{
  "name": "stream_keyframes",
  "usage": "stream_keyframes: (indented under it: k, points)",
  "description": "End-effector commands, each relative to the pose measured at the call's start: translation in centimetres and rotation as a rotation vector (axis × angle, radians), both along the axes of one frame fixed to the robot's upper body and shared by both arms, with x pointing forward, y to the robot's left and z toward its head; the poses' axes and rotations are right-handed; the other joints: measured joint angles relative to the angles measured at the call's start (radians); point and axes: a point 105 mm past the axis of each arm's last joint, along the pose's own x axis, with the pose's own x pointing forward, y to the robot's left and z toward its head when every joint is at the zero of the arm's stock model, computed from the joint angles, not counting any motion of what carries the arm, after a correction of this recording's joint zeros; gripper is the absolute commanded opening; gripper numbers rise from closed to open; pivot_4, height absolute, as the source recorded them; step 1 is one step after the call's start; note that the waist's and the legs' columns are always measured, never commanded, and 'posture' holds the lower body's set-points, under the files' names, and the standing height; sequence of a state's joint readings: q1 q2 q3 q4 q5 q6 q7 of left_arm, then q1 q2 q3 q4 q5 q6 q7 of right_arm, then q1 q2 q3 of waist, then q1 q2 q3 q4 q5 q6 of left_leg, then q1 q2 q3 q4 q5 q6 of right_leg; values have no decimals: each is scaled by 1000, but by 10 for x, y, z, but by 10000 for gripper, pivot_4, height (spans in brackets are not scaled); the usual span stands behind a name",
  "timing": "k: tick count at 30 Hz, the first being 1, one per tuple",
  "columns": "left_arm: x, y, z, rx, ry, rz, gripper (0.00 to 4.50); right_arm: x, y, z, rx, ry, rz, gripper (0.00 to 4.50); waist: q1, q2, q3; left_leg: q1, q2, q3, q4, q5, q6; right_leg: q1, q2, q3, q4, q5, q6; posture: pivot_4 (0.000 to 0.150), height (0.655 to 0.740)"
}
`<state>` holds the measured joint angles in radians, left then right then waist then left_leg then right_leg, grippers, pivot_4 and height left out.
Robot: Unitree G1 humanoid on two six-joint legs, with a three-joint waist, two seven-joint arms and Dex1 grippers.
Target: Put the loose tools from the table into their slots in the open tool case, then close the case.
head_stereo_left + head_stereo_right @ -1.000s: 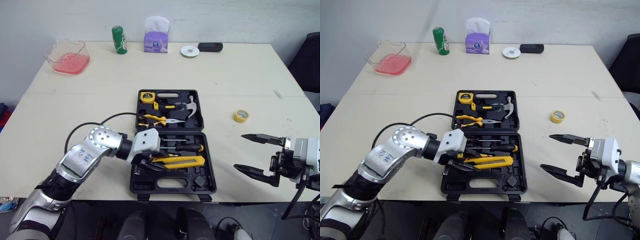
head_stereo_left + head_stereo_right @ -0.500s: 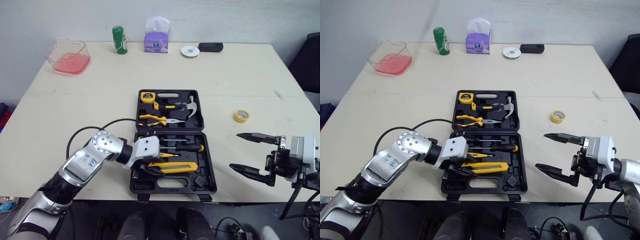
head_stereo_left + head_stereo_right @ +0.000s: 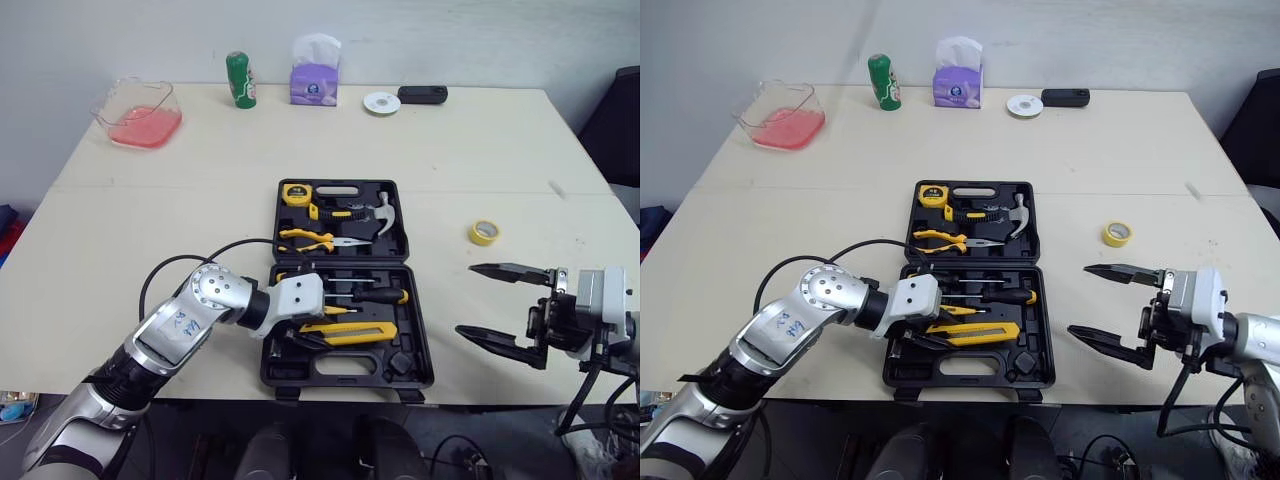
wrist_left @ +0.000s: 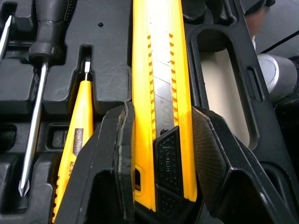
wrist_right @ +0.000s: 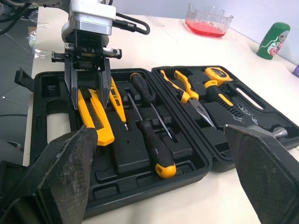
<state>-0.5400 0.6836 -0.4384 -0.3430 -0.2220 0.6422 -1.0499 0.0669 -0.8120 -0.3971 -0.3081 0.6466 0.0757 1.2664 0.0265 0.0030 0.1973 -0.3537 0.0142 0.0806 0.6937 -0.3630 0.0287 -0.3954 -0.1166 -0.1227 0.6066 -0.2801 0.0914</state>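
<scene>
Left pincer clamps the knife inside the case.
Left arm bends across the bench; right pincer hovers wide open beside the case.

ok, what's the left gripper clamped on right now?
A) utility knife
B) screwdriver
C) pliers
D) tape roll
A: in the left wrist view the left gripper clamps the yellow knife from both sides, over the near half of the case.
</scene>
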Motion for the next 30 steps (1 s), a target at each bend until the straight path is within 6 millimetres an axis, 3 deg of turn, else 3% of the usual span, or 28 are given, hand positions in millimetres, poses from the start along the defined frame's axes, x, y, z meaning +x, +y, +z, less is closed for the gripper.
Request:
stream_keyframes:
  k: [1, 5, 11, 15, 22, 30]
  points:
    - [-2, -1, -1, 17, -28, -31, 25287, -2, -1, 2, 8, -22, 5, 45000, 0, 0, 0, 0, 0, 0, 0, 0, 0, 0, 0, 0, 0, 0, 0, 1500, 7400]
    - [1, -4, 7, -15, -78, -56, 42461, -2, -2, 0, 10, -25, 3, 45000, 0, 0, 0, 0, 0, 0, 0, 0, 0, 0, 0, 0, 0, 0, 0, 1500, 7400]
    - [2, -6, 18, -64, -118, -110, 42461, -2, -2, 0, 12, -31, 2, 45000, 0, 0, 0, 0, 0, 0, 1, 0, 0, 0, 0, 0, 0, 0, 0, 1500, 7400]
    - [0, -10, 39, -209, -157, -176, 42461, -1, -2, 0, 13, -34, -3, 45000, 0, 0, 0, -1, 0, 0, 3, 0, 0, 0, 0, 0, 1, 0, 0, 1500, 7400]
    - [15, -1, 42, -215, -213, -137, 42461, 1, -5, -1, 11, -40, -13, 45000, 0, 0, 0, 0, 0, 0, 3, 0, 0, 0, 0, 0, 2, 0, 0, 1500, 7400]
    - [-11, -4, 43, -237, -203, -256, 42461, 0, -5, -1, 8, -41, -19, 45000, -1, 0, 0, -1, 0, 0, 4, 0, 1, 0, 0, 0, 2, 0, 0, 1500, 7400]
